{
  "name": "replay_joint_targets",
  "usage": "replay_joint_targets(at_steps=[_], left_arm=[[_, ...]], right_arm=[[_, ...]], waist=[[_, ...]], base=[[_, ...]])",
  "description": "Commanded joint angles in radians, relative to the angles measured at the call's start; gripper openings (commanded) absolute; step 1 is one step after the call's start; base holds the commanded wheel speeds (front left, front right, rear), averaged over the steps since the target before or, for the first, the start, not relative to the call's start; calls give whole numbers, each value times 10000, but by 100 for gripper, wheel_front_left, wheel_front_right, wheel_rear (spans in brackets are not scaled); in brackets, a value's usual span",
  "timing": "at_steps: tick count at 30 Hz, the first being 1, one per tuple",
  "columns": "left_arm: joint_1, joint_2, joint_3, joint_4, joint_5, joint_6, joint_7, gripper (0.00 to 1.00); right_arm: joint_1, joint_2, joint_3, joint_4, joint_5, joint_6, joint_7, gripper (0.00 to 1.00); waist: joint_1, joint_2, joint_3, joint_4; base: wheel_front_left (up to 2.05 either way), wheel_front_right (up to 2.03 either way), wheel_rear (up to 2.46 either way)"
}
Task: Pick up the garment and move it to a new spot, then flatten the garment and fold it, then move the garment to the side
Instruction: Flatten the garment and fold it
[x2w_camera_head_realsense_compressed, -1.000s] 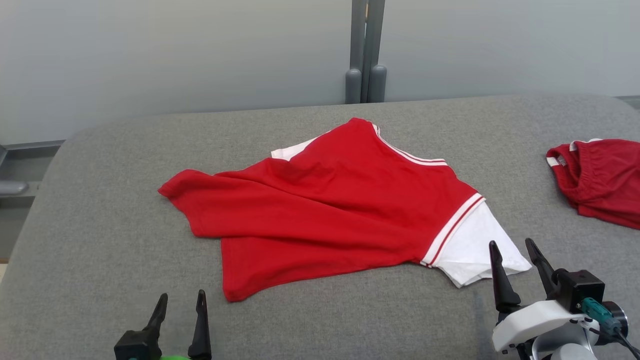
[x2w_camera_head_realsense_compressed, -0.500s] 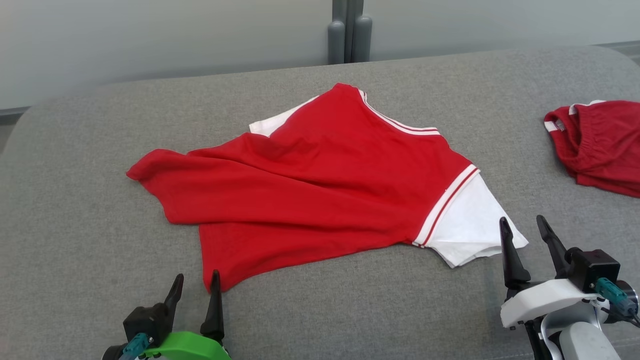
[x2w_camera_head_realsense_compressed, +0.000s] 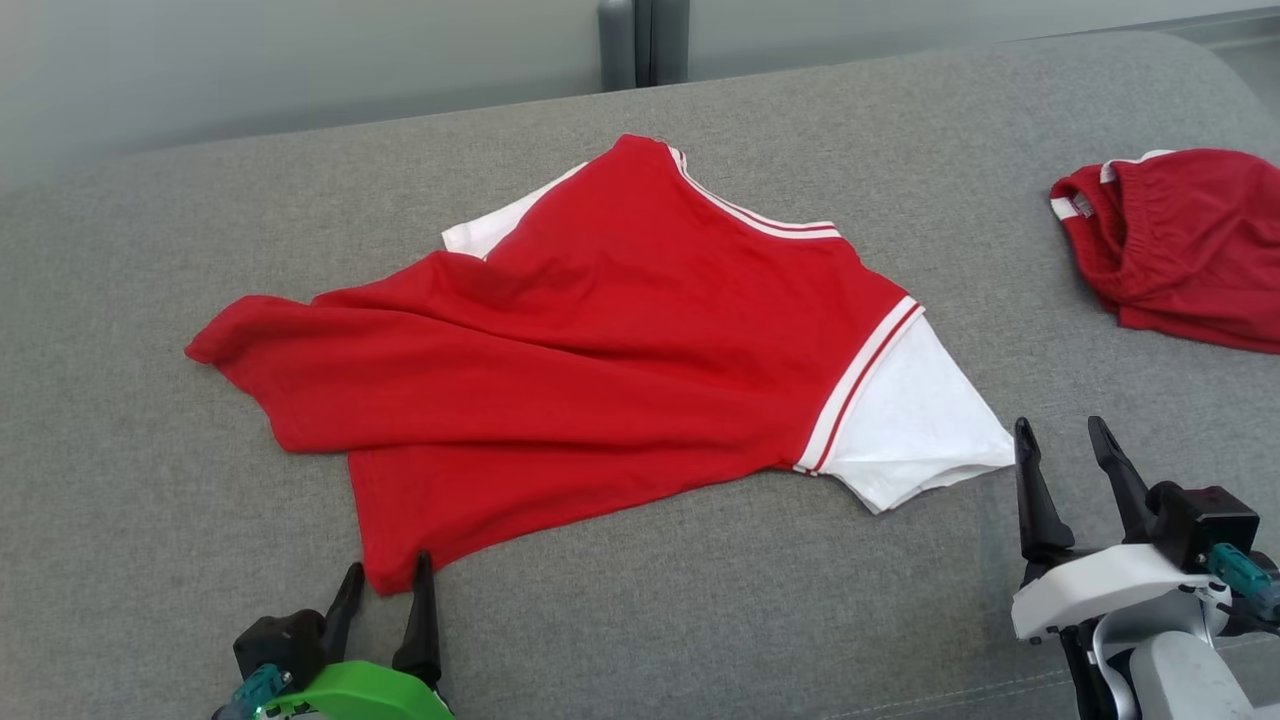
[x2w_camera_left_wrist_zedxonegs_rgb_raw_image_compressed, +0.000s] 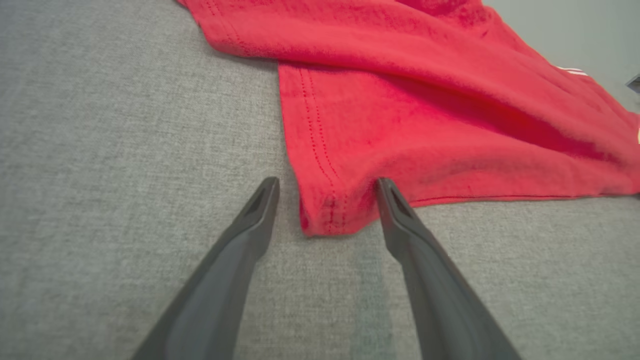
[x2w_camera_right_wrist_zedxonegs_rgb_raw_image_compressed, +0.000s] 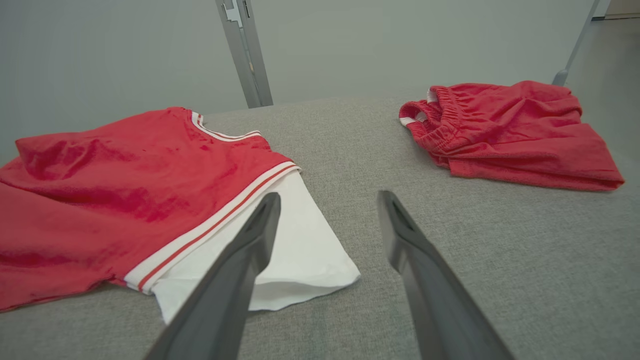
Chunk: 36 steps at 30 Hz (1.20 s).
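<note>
Closing in since a second ago, the left gripper is now straddling the shirt's near hem corner, jaws spread wide, pinching nothing. The right gripper, equally wide and empty, is sitting just beside the white sleeve's edge. The shirt is lying rumpled mid-cushion, with bare grey running leftward and red shorts lying well apart at the right.

The head camera is looking down from above on the crumpled red shirt with white sleeves. The left wrist camera is sitting low, very near the shirt's hem corner. The right wrist camera is facing past its sleeve, sharing the shirt with both.
</note>
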Motion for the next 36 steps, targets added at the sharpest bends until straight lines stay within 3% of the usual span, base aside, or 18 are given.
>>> replay_joint_targets(at_steps=[1,6,7,9,10,23,36], left_arm=[[-160,32,35,28,-84,-62,0,100],[-242,32,-32,83,-193,-189,0,100],[-259,32,-37,85,-195,-204,0,76],[-265,32,-88,136,-221,-219,2,9],[-278,32,-105,136,-202,-232,2,0],[-268,52,523,481,649,-64,11,0],[-290,52,422,484,747,-154,16,0]], right_arm=[[-90,-23,-38,-22,83,-8,-29,100],[-136,-42,-29,-38,123,-8,-27,100],[-150,-45,-34,-39,138,-8,-29,100],[-178,-40,-42,-36,172,-8,-29,100],[-198,-40,-55,-8,194,-8,-29,100],[-770,33,-525,1429,179,-8,-27,100],[-914,42,171,2846,-51,-8,-26,100]], waist=[[0,0,36,-22],[0,0,100,-55],[0,0,116,-58],[0,0,148,-66],[0,0,170,-68],[0,0,462,405],[0,0,653,953]], base=[[0,0,0],[0,0,0],[0,0,0],[0,0,0],[0,0,0],[0,0,0],[0,0,0]])
